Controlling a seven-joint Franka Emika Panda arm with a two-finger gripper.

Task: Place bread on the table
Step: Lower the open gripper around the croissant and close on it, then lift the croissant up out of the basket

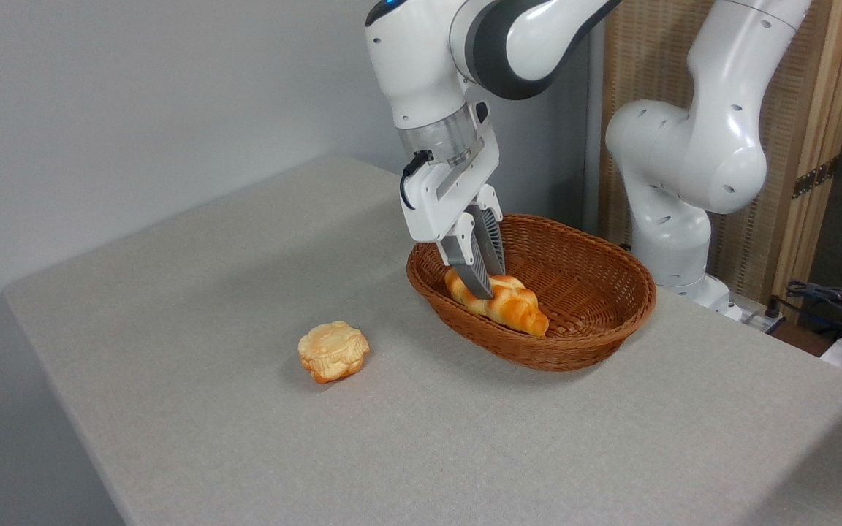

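Basket (596, 321) rim hides the bread's (512, 303) underside

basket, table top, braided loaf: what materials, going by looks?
Basket: brown woven wicker or rattan, weave visible, slight sheen.
Table: grey-beige textured cloth, matte, fine grain.
Bread: glossy orange with pale ridges; probably a plastic or foam replica, can't confirm.
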